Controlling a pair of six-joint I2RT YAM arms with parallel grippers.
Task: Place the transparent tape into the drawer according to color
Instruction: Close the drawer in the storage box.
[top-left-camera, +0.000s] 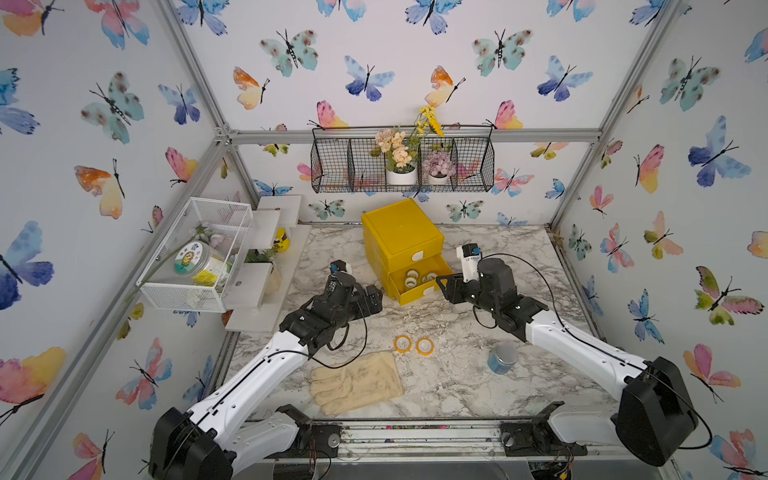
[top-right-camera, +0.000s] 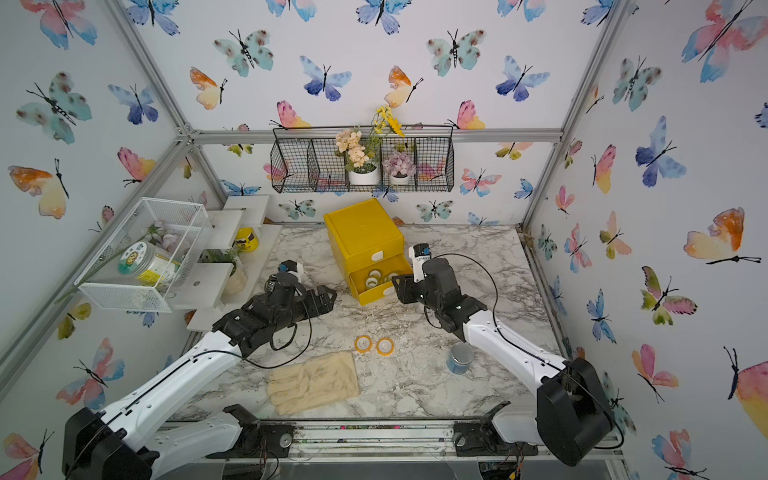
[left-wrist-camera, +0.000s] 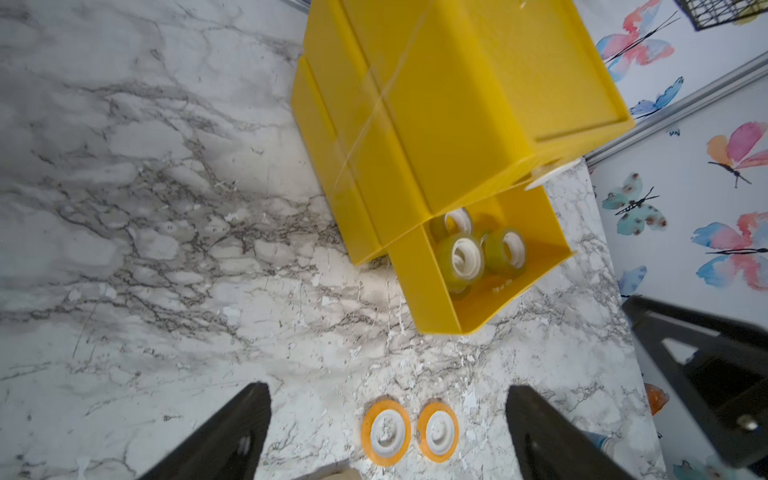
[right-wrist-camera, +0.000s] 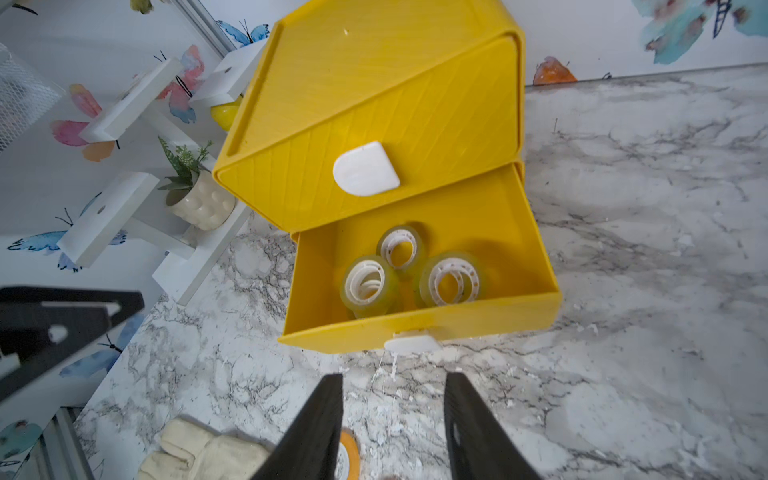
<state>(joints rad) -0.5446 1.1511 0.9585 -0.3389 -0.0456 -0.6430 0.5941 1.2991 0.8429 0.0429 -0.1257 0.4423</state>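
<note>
Three yellow-green tape rings (right-wrist-camera: 451, 282) sit in the open middle drawer (right-wrist-camera: 519, 316) of the yellow cabinet (top-left-camera: 399, 232). Two orange tape rings (top-left-camera: 402, 344) lie side by side on the marble table (top-left-camera: 457, 395), just beyond the glove (top-left-camera: 357, 382). The right gripper (right-wrist-camera: 395, 376) hangs before the drawer front, fingers slightly apart, empty. The left gripper (left-wrist-camera: 388, 388) hovers left of the cabinet, fingers spread wide, empty too.

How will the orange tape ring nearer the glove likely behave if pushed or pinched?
The orange tape ring nearer the glove lies flat on the table, so a push would probably slide it, not roll it. Its glossy tape may slip in a pinch. Small and hollow around a white core, it is likely light and stiff.
</note>
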